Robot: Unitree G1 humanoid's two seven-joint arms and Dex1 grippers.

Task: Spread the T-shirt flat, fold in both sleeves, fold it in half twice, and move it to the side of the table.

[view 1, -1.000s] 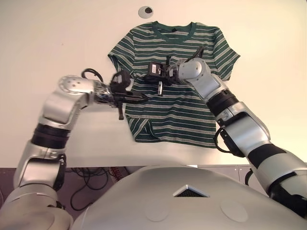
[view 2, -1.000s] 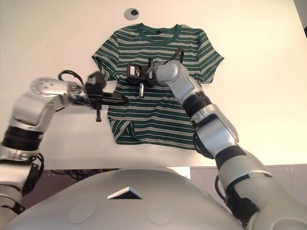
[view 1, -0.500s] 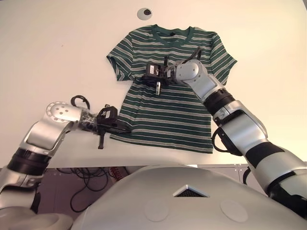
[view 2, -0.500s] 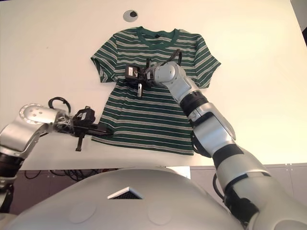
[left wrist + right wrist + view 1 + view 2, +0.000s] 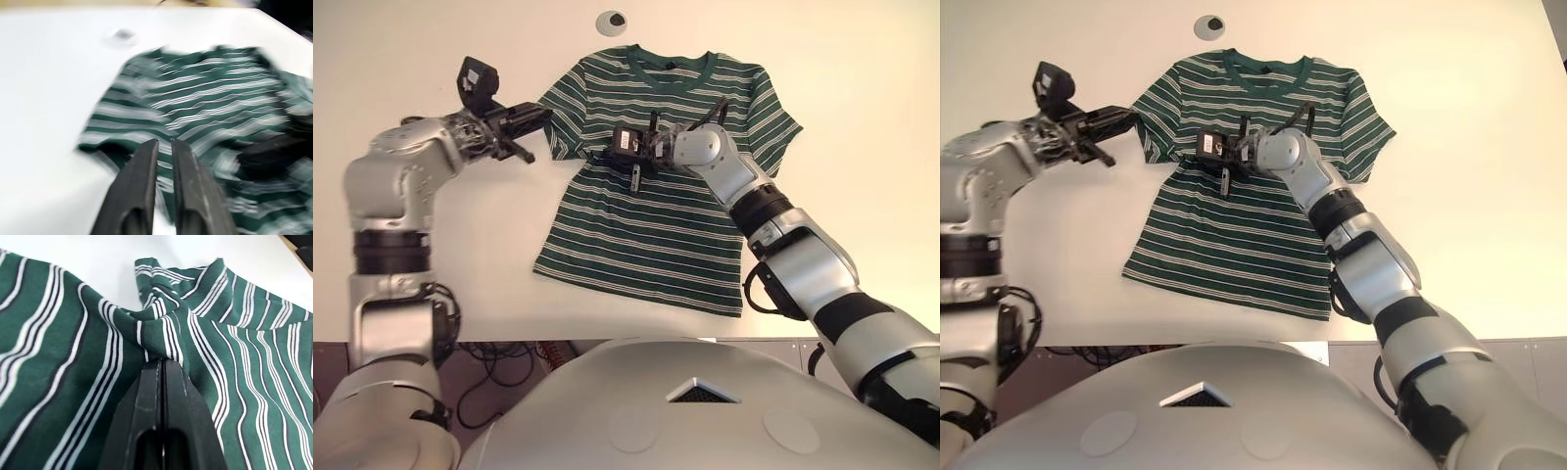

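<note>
Your right arm lies across the T-shirt [image 5: 646, 225] and hides part of its chest and the inner edge of the right sleeve. From the head views the right gripper [image 5: 161, 363] is a small dark shape against the stripes, so its fingers are hard to read there. The right wrist view is clearer: the fingers are closed tight together on a raised ridge of fabric near the left armpit. The fingertips disappear under that pinched fold.

The left wrist view is blurred, and the shirt's stripes smear together. You can still see the left gripper [image 5: 164, 142] with its fingers drawn almost together, with only a thin slit between them and nothing in it. It hangs just beside the shirt's left sleeve, clear of the cloth.

The shirt lies face up on the white surface [image 5: 431, 245], collar at the far side near a round grommet [image 5: 612, 20] and hem toward you.

Half a second ago your left gripper was low at the near left corner of the hem. It has since let go and swung up and away to the sleeve. A second ago that corner was bunched inward, and the hem now runs in a fairly straight line. Your right gripper has kept its pinch at the same spot on the chest.
</note>
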